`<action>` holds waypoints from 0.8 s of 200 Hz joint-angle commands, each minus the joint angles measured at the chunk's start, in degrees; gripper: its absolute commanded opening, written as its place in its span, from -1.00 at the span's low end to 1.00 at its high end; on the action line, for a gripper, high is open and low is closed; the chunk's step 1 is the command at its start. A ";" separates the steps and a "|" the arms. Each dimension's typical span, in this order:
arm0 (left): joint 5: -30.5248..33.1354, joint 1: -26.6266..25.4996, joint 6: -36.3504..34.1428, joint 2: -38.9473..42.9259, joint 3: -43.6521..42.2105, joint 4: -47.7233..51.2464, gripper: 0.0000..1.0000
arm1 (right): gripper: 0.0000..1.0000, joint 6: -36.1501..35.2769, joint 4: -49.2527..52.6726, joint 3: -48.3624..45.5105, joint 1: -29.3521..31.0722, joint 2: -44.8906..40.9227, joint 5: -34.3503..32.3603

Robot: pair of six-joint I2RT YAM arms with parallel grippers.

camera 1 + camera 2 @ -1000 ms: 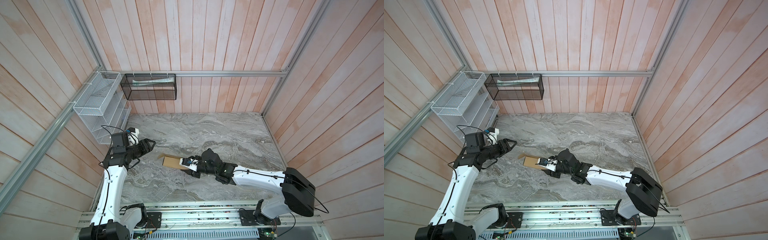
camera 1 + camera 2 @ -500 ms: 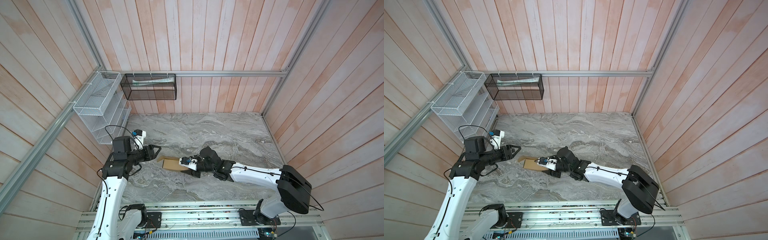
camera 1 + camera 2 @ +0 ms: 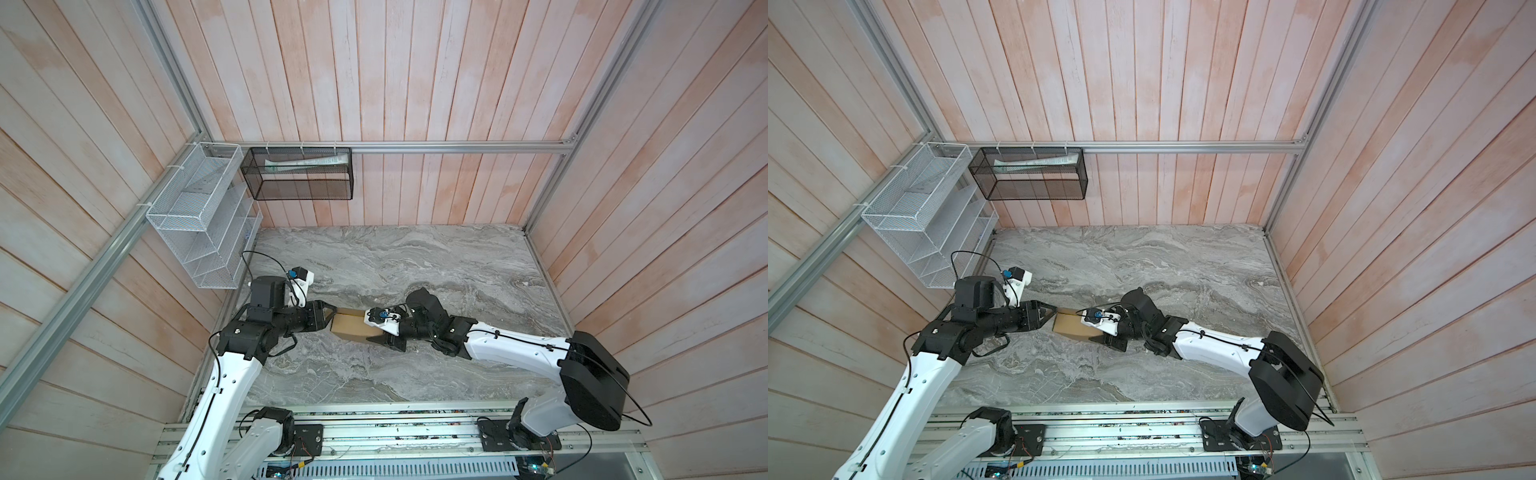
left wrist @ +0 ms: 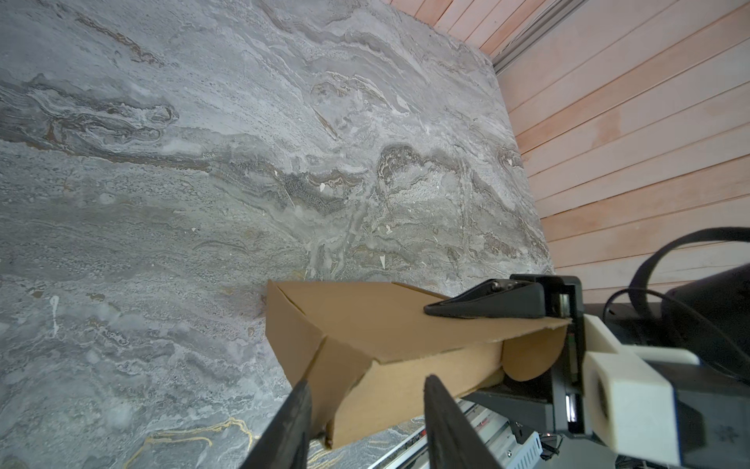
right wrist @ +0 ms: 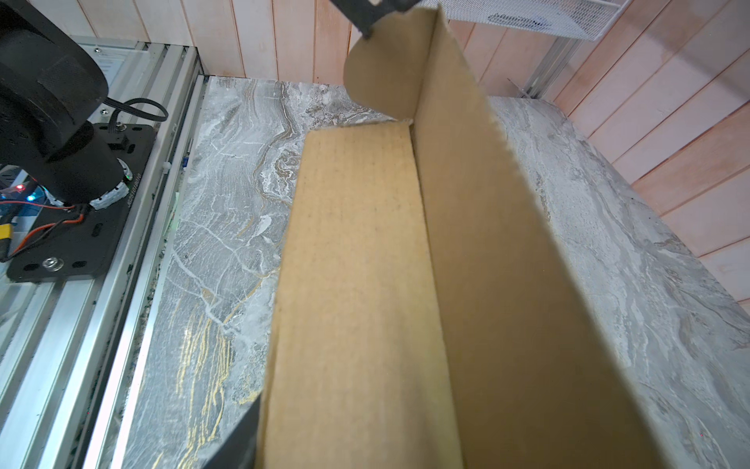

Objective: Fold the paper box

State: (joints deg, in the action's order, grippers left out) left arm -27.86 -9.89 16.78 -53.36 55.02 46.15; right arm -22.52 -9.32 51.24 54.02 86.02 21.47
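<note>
Paper box (image 3: 351, 328) is held up above the marble table (image 3: 436, 266), left of the middle in both top views. Its long axis runs straight along the line from one arm to the other (that line is what your next move turns on).

Your right gripper (image 3: 376, 333) has the right-hand end. One finger lies on the upper panel and its partner sits beneath, so you are clamped on the cardboard there.

Your left gripper (image 4: 367, 381) is the one at the free end, facing it head on. Its fingers (image 4: 292, 422) stand partly apart with the box's end corner between them, and you cannot tell from these views whether they touch.

The end flap (image 4: 296, 337) sits slanted, not yet square. By my judgement you should push along the axis, against the right gripper's hold.
</note>
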 commanded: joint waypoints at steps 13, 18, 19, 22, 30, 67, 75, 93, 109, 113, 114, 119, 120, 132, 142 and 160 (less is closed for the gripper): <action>4.15 -3.42 2.25 -1.16 -0.89 -2.68 -0.19 | -0.43 0.61 -0.35 -0.66 -0.75 -1.82 1.24; 4.40 -3.98 2.74 -1.29 -0.88 -3.12 -0.22 | -0.43 0.67 -0.35 -0.75 -0.76 -1.92 1.13; 4.49 -4.12 2.87 -1.25 -0.88 -3.19 -0.22 | -0.43 0.70 -0.35 -0.73 -0.80 -1.91 1.12; 4.72 -4.57 3.05 -1.30 -0.88 -3.38 -0.24 | -0.43 0.68 -0.35 -0.71 -0.84 -1.91 1.13; 5.43 -5.48 3.78 -1.29 -0.97 -4.02 -0.27 | -0.44 0.80 -0.50 -0.79 -1.00 -1.95 1.21; 7.04 -7.47 5.24 -1.49 -0.92 -5.37 -0.38 | -0.45 0.97 -0.70 -0.88 -1.11 -1.84 1.33; 7.49 -7.59 5.26 -1.62 -0.76 -5.31 -0.39 | -0.45 0.92 -0.53 -0.76 -1.11 -1.85 1.20; 8.33 -7.69 5.11 -1.56 -0.37 -4.85 -0.41 | -0.45 1.08 -0.42 -0.84 -1.20 -2.00 1.22; 9.17 -7.79 5.03 -1.40 0.07 -4.38 -0.43 | -0.46 1.20 -0.34 -0.89 -1.28 -2.13 1.17; 9.29 -7.78 5.04 -1.38 0.15 -4.38 -0.44 | -0.46 1.17 -0.35 -0.88 -1.29 -2.10 1.12; 9.34 -7.78 5.03 -1.39 0.21 -4.35 -0.44 | -0.46 1.17 -0.35 -0.88 -1.33 -2.09 1.12; 9.47 -7.78 5.04 -1.31 0.38 -4.28 -0.45 | -0.46 1.22 -0.29 -0.91 -1.37 -2.14 1.14; 9.48 -7.78 5.08 -1.26 0.41 -4.30 -0.45 | -0.46 1.19 -0.32 -0.85 -1.37 -2.11 1.21; 9.93 -7.78 5.17 -0.99 0.61 -4.03 -0.49 | -0.46 1.36 -0.35 -0.94 -1.46 -2.23 1.31; 10.30 -7.78 5.27 -0.63 0.85 -3.73 -0.50 | -0.46 1.51 -0.35 -0.79 -1.50 -2.21 1.29; 10.04 -7.78 5.72 0.13 1.11 -3.61 -0.53 | -0.46 1.65 -0.52 -0.79 -1.61 -2.17 1.48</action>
State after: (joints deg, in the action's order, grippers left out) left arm -18.74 -17.39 22.11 -54.63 54.61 42.63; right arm -22.00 -9.37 50.61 52.77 85.27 21.78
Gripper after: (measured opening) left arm 0.242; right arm 0.511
